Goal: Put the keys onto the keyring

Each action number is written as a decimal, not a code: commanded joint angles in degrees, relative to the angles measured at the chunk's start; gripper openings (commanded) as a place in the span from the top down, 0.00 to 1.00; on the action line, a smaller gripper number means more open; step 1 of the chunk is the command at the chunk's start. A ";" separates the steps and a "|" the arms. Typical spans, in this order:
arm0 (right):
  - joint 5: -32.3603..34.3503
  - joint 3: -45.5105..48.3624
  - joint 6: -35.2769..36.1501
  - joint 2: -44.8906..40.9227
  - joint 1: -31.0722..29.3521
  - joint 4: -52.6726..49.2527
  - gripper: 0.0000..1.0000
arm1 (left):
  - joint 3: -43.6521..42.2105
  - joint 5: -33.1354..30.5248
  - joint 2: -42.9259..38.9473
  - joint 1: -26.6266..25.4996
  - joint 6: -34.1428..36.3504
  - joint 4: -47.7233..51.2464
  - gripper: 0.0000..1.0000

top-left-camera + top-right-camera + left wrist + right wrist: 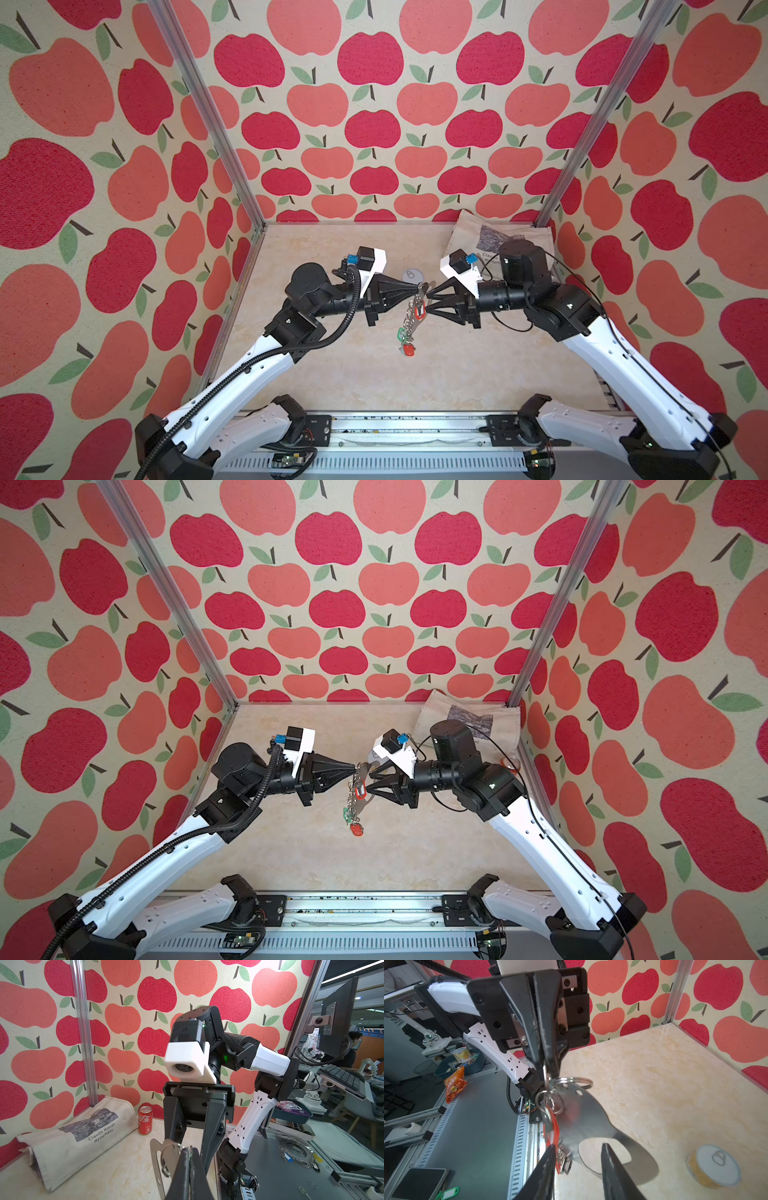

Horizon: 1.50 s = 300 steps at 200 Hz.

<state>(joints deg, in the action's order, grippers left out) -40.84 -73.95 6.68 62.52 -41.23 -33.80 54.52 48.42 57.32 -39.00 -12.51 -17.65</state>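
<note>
The keyring (581, 1113), a flat grey metal plate with an oblong slot and rings along its edge, hangs above the table in mid-scene. My left gripper (189, 1150) is shut on a ring at its upper edge, seen in both top views (417, 286) (354, 766). Keys hang off it in a chain: a red tag (419, 309), a green tag (402, 333) and a red tag (408, 350) lowest. My right gripper (578, 1147) faces the left one (428, 297), open, with nothing in its grip. One fingertip (552, 1147) lies beside the upper red-tagged key (552, 1128).
A printed canvas bag (490, 237) lies at the back right, with a red cola can (145, 1120) beside it. A round tin (714, 1165) sits on the table behind the keyring (411, 275). A green key tag (450, 1190) lies off the table near the front rail.
</note>
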 commanded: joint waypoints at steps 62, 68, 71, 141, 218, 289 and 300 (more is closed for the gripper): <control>-8.77 5.17 -8.87 -1.22 0.66 14.62 0.59 | -1.00 0.10 -0.10 0.42 -1.91 -6.87 1.00; -8.80 5.27 -9.10 -1.13 0.64 15.08 0.60 | -1.05 0.09 -0.10 0.42 -1.94 -6.96 1.00; -8.82 5.28 -9.16 -1.09 0.64 15.28 0.60 | -1.00 0.01 -0.15 0.42 -2.02 -7.05 1.00; -11.59 7.95 -12.56 -0.51 -0.03 20.62 0.62 | -1.23 -1.22 -0.28 0.41 -1.97 -7.65 1.00; -12.25 8.52 -13.92 0.05 -1.22 22.55 0.78 | -1.96 -3.24 -0.94 0.42 -1.69 -8.17 1.00; -12.24 9.01 -15.42 1.61 -2.07 24.39 0.84 | -2.58 -4.98 -1.95 0.46 -1.63 -8.54 1.00; -12.24 9.17 -15.76 1.81 -2.17 24.85 0.79 | -2.67 -5.09 -2.04 0.50 -1.64 -8.62 1.00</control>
<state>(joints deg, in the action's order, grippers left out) -52.14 -65.52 -8.05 63.79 -42.76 -10.79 52.27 44.31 56.86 -38.85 -14.09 -22.74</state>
